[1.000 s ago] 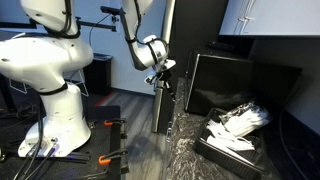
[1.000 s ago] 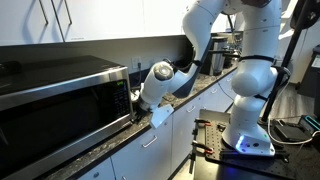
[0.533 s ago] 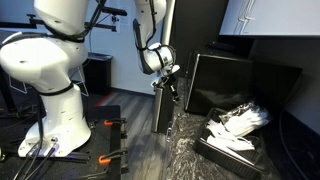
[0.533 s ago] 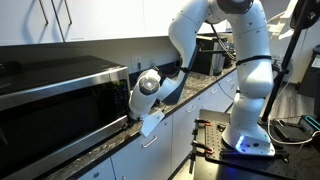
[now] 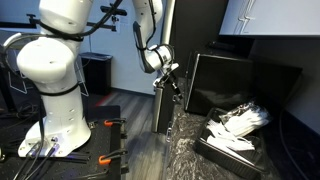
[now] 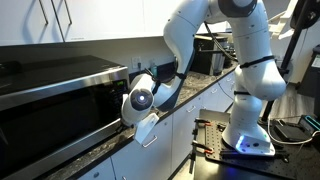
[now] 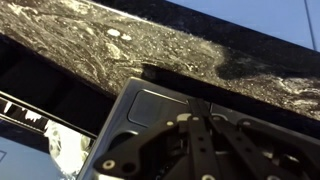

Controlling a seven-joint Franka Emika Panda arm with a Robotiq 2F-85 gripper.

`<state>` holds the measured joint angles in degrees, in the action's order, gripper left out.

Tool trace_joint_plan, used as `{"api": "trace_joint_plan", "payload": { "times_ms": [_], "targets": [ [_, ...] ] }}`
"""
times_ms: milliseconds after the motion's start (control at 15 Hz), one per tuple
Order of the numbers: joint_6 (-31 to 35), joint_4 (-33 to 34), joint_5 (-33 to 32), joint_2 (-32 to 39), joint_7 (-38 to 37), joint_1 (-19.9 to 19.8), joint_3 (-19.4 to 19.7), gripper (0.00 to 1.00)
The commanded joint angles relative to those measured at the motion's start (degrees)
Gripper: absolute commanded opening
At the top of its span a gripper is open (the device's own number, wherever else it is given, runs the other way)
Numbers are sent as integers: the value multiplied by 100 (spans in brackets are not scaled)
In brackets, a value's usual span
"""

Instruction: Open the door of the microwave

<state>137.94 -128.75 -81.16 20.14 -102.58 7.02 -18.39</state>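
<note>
The microwave [image 6: 55,75] is a glossy black box on the granite counter; it also shows in an exterior view [image 5: 240,80]. Its door [image 6: 60,115], with a dark window pane, fills the front. I cannot tell whether the door stands ajar. My gripper [image 6: 135,120] is at the door's right edge, near the lower front corner, and shows at the box's near corner in an exterior view [image 5: 172,88]. In the wrist view the fingers [image 7: 195,101] lie close together over a glossy dark panel beside the counter. Whether they touch the door is hidden.
A tall black cabinet panel [image 5: 195,40] stands just behind the gripper. A low black tray of white items [image 5: 235,132] lies on the granite counter [image 5: 185,150] in front of the microwave. White cabinet fronts [image 6: 185,125] run below the counter. My white base [image 5: 55,90] stands on a black perforated platform.
The arm has swung and the gripper has moved down and in along the counter edge to the microwave's front corner. The door shows no clear movement.
</note>
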Motion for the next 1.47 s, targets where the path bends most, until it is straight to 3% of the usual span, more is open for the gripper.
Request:
{"api": "trace_joint_plan", "payload": {
  "times_ms": [0,467,1400],
  "targets": [
    [-395,-171,222,-389,4,442,179,0],
    [-900,-365,622,-399,55,643,277,0],
    [-1280,-5,-2,101,445,676,506,0]
  ]
}}
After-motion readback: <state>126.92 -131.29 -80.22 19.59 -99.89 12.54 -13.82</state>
